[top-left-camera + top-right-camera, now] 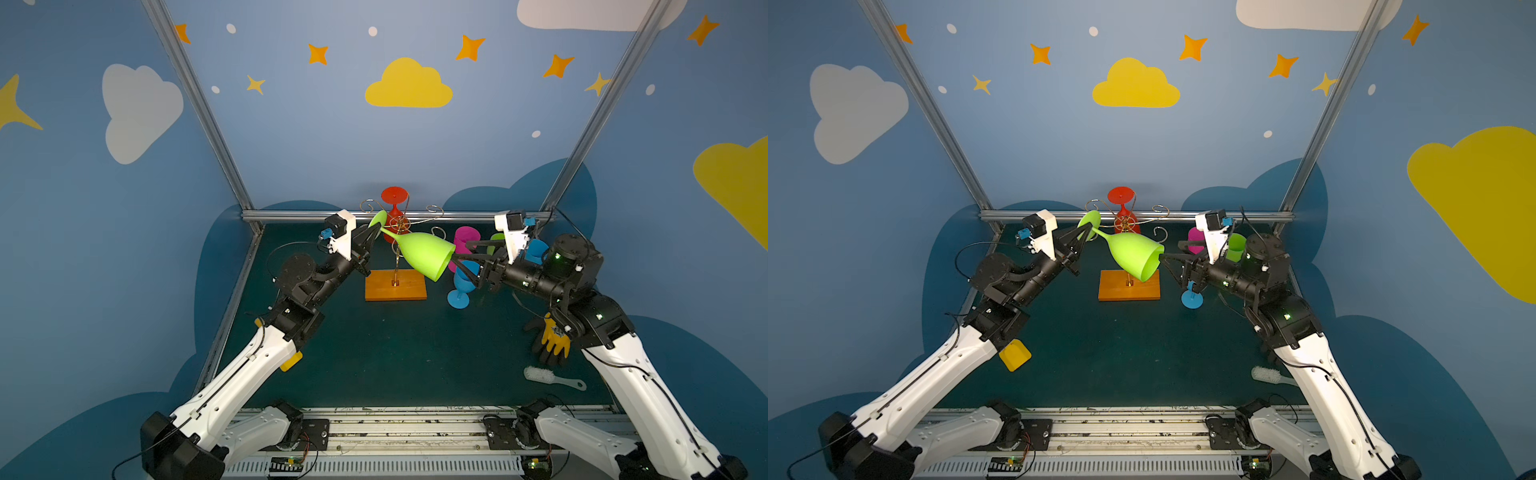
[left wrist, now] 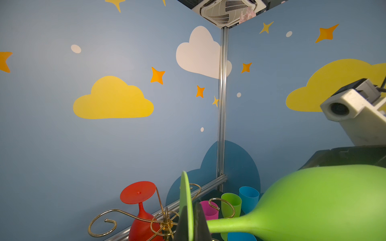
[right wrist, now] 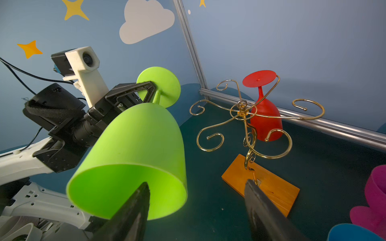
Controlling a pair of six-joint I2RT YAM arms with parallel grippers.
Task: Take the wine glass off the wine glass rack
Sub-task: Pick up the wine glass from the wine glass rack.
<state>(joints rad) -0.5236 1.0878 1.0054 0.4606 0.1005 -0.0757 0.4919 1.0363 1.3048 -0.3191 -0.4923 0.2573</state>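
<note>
L fingers point(image 2: 200, 227) pinch green glass point(image 1: 424, 253) by foot, R fingers point(image 3: 133, 212) wide at rim; rack point(image 1: 395, 286) + red glass point(image 3: 266, 123) behind.

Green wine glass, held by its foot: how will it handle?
Probably light and stiff: the left gripper holds the green wine glass out sideways by its foot alone. Matte, plastic-looking, so likely not fragile. Laid down, its round bowl may roll.
</note>
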